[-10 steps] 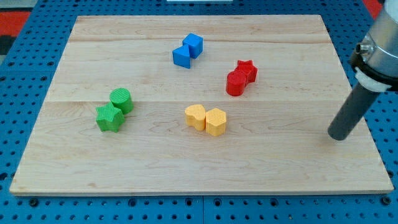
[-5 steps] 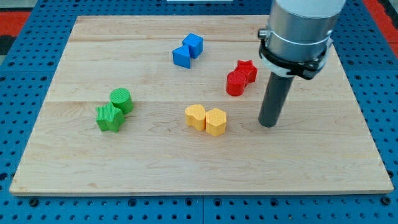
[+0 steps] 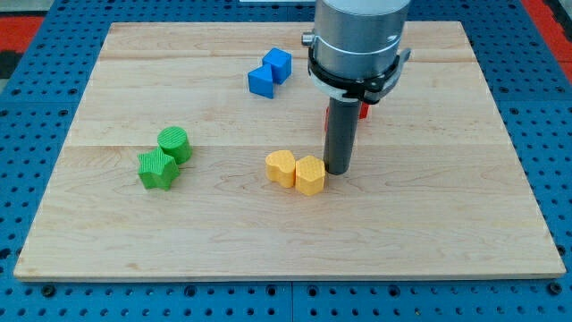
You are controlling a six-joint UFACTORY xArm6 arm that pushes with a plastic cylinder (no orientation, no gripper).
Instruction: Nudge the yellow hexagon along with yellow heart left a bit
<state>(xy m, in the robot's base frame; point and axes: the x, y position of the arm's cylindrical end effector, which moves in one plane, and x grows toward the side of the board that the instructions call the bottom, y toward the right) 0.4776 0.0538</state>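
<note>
The yellow hexagon (image 3: pixel 310 175) and the yellow heart (image 3: pixel 281 167) sit side by side, touching, a little below the middle of the wooden board (image 3: pixel 116 241); the heart is on the view's left. My tip (image 3: pixel 338 170) stands right at the hexagon's right edge, touching it or nearly so. The rod and the arm above it rise towards the view's top.
A green cylinder (image 3: pixel 174 143) and a green star (image 3: pixel 156 169) lie at the left. Two blue blocks (image 3: pixel 269 73) sit near the top centre. Red blocks (image 3: pixel 361 109) are mostly hidden behind the rod. Blue pegboard surrounds the board.
My tip has moved left from the board's right edge to the hexagon's right side. The arm now hides most of the red blocks. The yellow blocks have not visibly moved.
</note>
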